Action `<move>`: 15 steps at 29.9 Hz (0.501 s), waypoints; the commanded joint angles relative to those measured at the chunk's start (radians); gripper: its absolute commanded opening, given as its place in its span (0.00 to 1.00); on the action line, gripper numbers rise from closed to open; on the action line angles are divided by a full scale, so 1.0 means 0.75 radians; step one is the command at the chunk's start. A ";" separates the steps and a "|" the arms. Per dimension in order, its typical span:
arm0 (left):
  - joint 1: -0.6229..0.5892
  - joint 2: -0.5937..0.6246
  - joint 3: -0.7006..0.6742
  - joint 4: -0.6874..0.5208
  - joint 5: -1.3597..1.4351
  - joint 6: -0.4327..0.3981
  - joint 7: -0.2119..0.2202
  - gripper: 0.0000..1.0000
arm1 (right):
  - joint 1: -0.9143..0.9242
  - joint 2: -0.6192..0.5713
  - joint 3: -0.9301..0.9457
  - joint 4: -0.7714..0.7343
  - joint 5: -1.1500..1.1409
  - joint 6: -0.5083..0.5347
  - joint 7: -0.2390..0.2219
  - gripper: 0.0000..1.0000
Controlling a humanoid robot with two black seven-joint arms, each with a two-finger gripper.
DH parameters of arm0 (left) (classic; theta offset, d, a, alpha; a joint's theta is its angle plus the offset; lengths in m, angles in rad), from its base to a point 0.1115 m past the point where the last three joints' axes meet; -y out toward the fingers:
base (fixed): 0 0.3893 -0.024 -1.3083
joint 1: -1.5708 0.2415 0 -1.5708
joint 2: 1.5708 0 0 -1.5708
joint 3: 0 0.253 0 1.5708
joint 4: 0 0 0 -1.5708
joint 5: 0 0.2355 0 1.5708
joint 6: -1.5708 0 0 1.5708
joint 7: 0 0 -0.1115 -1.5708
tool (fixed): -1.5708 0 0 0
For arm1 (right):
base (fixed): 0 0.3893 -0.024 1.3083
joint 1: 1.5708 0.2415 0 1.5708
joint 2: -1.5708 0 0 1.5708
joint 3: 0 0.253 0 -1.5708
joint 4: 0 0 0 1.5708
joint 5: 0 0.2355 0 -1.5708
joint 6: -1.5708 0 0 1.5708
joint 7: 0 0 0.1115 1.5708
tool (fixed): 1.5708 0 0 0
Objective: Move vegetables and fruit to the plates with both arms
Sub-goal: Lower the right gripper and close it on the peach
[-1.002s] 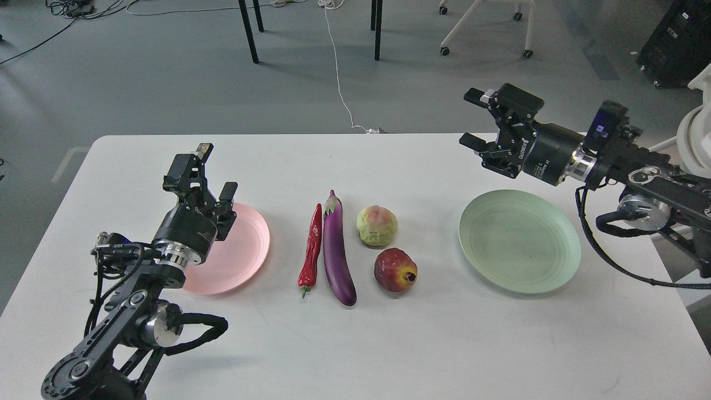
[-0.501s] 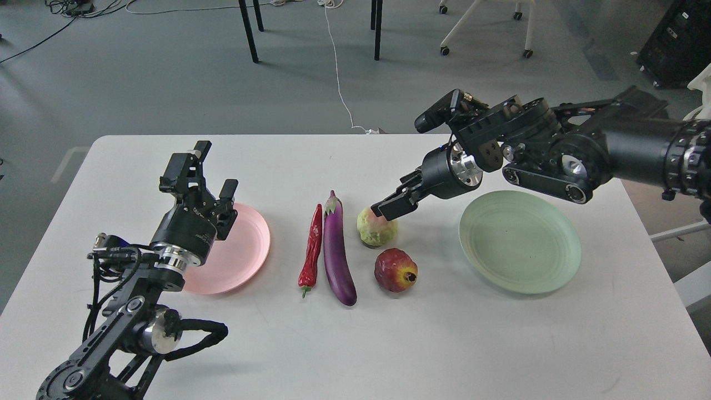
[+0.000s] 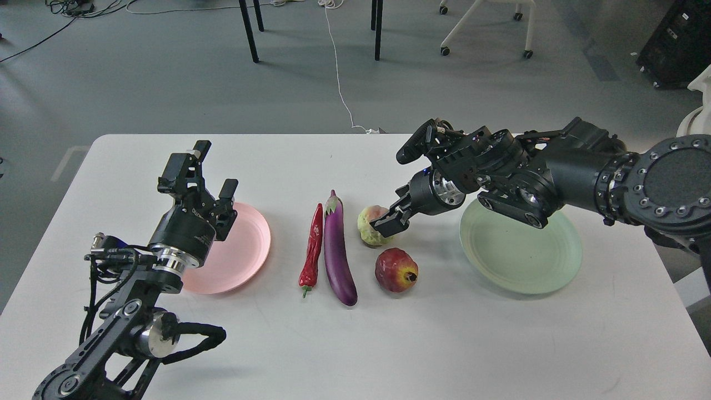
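Note:
A red chili pepper (image 3: 311, 250) and a purple eggplant (image 3: 338, 250) lie side by side at the table's middle. Right of them sit a yellow-green fruit (image 3: 366, 222) and, nearer me, a dark red pomegranate-like fruit (image 3: 395, 270). A pink plate (image 3: 247, 250) lies at the left and a green plate (image 3: 519, 258) at the right; both are bare. My left gripper (image 3: 214, 169) is open and empty above the pink plate's far left part. My right gripper (image 3: 391, 214) is lowered onto the yellow-green fruit's right side, jaws apart, covering part of it.
The white table (image 3: 389, 344) ends at a far edge just behind the arms. My right arm (image 3: 555, 178) reaches over the green plate's far rim. Chair and table legs (image 3: 377, 28) and a white cable stand on the floor beyond.
My right arm swung in from the far right, came down to the left, and its gripper now sits lower against the yellow-green fruit. The left gripper has barely moved.

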 commanded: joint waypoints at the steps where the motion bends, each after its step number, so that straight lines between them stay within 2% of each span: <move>1: 0.001 0.001 0.000 0.000 -0.001 0.000 0.002 0.99 | -0.019 0.000 0.047 0.006 0.010 -0.012 0.000 0.97; 15: 0.007 0.003 0.000 0.000 -0.001 0.000 0.000 0.99 | -0.092 0.000 0.062 0.001 0.020 -0.040 0.000 0.95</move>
